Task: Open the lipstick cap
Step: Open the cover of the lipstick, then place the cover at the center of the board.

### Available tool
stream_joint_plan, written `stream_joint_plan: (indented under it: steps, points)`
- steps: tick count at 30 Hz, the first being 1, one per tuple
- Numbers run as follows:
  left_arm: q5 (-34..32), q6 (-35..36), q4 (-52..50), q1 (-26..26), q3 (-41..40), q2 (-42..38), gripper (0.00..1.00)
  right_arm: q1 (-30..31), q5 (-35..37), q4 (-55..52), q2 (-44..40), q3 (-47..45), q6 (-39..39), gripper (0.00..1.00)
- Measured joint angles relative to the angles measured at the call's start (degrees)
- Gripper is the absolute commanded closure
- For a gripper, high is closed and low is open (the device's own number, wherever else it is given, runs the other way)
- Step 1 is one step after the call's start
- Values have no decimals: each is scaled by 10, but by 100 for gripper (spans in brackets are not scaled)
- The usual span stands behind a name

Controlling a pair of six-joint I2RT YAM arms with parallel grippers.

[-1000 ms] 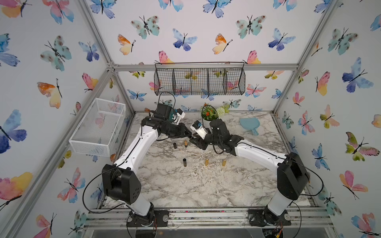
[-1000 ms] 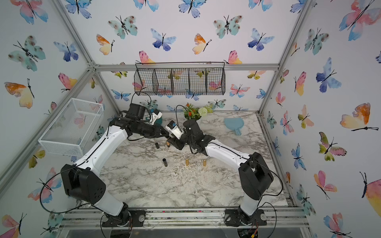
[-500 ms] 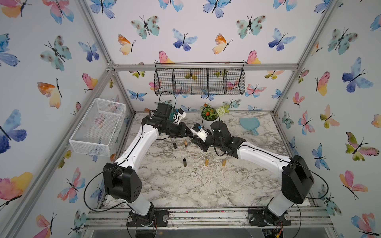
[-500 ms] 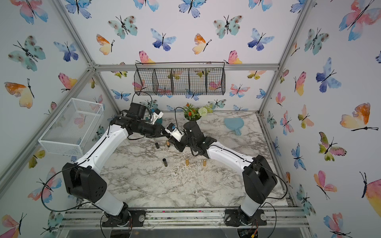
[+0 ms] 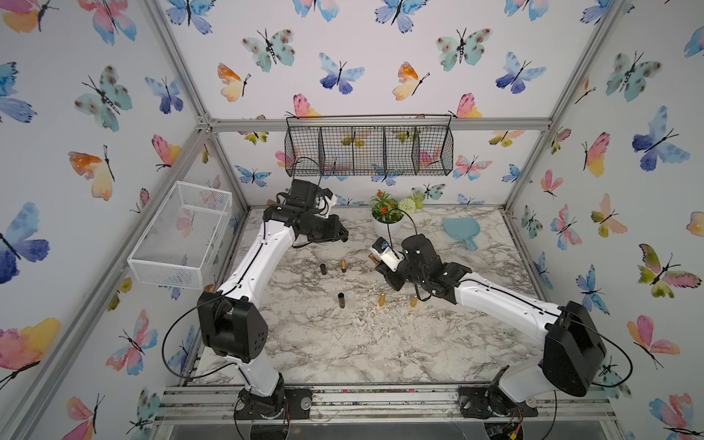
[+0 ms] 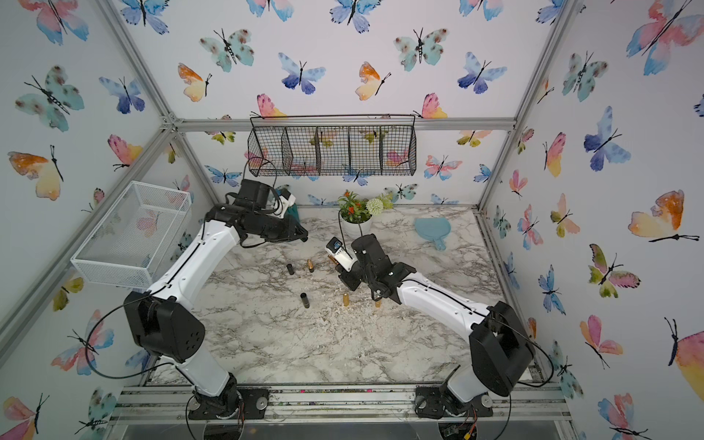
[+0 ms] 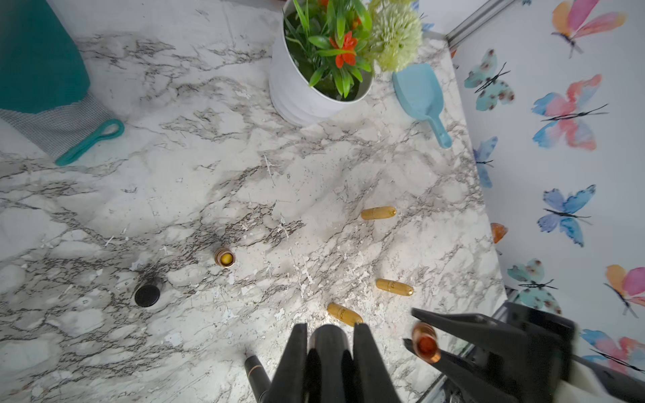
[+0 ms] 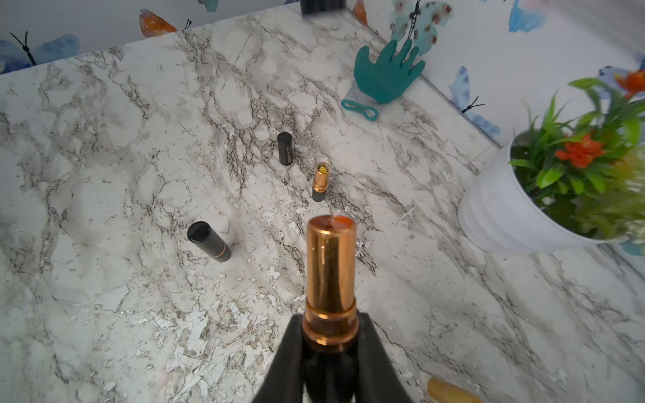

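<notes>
Copper-coloured metal shines on the lipstick tube [image 8: 330, 272], whose black base is clamped between the fingers of the right gripper [image 8: 330, 322]. The cap is off, and the orange-red stick shows at the open end. The left gripper [image 7: 330, 328] is closed on the black cap [image 7: 328, 343], which stands out a little past its fingertips. In both top views the two grippers are above the marble table [image 5: 381, 343], near each other but not touching. The left one is more toward the back wall and the right one is near the white flower pot [image 5: 381, 228]. On the table there is a second black cap [image 8: 285, 148], and just beside it an open lipstick with a yellow stick [image 8: 320, 181]. There are also a closed black lipstick [image 8: 209, 240] and three gold lipsticks [image 7: 378, 213]. A teal glove [image 8: 384, 75] lies near the wall.
</notes>
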Motion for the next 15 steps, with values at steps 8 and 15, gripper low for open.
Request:
stream_joint_plan:
  steps: [8, 15]
  points:
    - [-192, -19, 69, -144, 5, 130, 87, 0, 40, -14, -97, 0, 4, 90]
    - [-262, -36, 116, -148, -11, 216, 87, 0, 66, -33, -136, -20, 11, 90]
